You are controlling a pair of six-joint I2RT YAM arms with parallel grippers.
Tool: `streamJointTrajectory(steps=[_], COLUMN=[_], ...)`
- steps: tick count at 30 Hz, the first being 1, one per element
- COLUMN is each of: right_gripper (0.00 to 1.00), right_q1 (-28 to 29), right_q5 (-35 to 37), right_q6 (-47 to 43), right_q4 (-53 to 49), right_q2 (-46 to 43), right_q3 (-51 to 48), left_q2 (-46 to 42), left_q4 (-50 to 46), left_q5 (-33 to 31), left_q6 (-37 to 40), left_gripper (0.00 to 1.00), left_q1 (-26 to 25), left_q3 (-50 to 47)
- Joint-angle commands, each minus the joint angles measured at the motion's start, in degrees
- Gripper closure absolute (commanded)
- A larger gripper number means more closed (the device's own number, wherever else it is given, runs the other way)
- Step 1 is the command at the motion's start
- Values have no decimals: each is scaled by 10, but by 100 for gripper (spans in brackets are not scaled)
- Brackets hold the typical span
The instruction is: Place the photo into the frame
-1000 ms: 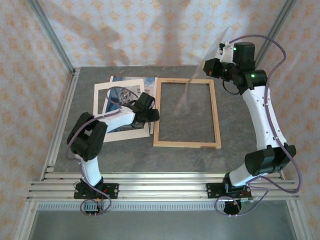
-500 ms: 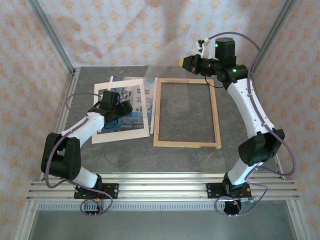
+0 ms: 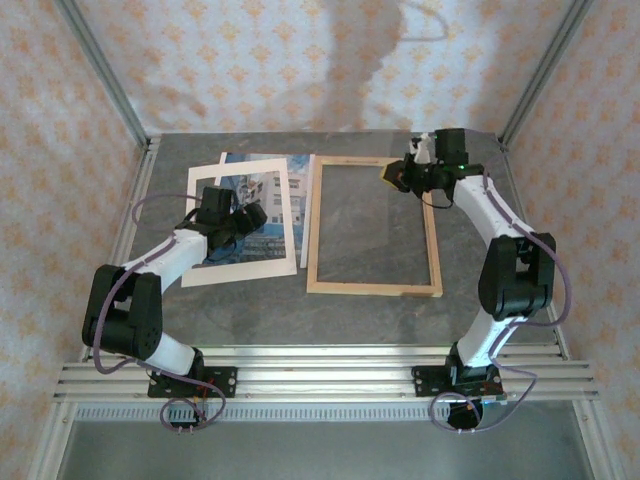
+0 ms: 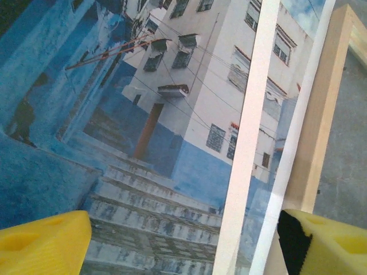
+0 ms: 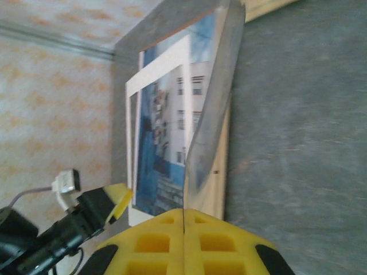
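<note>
The photo (image 3: 262, 192), a white building in blue tones, lies face up at the table's left under a cream mat (image 3: 240, 268); the mat's window shows it. My left gripper (image 3: 250, 215) hovers low over the photo (image 4: 143, 143), open, its yellow fingers (image 4: 46, 240) apart with nothing between them. The light wooden frame (image 3: 313, 230) lies flat just right of the mat. My right gripper (image 3: 395, 178) is at the frame's far right corner, shut on the edge of a clear sheet (image 5: 215, 103) that stands up from the closed jaws (image 5: 183, 215).
The mat's right strip (image 4: 252, 114) and the frame's left rail (image 4: 321, 114) run side by side close to my left fingers. Grey table surface (image 3: 370, 320) lies bare in front of the frame. Patterned walls and metal posts enclose the table.
My left gripper moved left from beside the frame to over the photo, and its jaws opened wider. The right arm came down with the clear sheet to the frame's far corner.
</note>
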Motion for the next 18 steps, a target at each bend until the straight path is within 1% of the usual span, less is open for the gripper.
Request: streamJointTrajectory(steps=[1,2,8,12,18], right_gripper=[100,100,100,100,100], right_q1=[-3,-3,-8,-11,-12], right_q5=[17,28,92,142,245], right_q6=[-54,-72,-153,-164,-169], right_q4=[-43,-58,-146,-165,-168], right_q2=[5,5,17,22,12], right_q3=[1,-1,4,0,-19], left_q2=[5,5,11,15,30], left_q4=[23,23,21,27,29], left_q5=[16,15,12,11,14], left_q6=[-14,-14,-12,-16,-14], left_gripper=[6,1,0,0,0], left_q1=[-10,-13,-33,-45,-59], left_q3=[-6,-5,5,9,14])
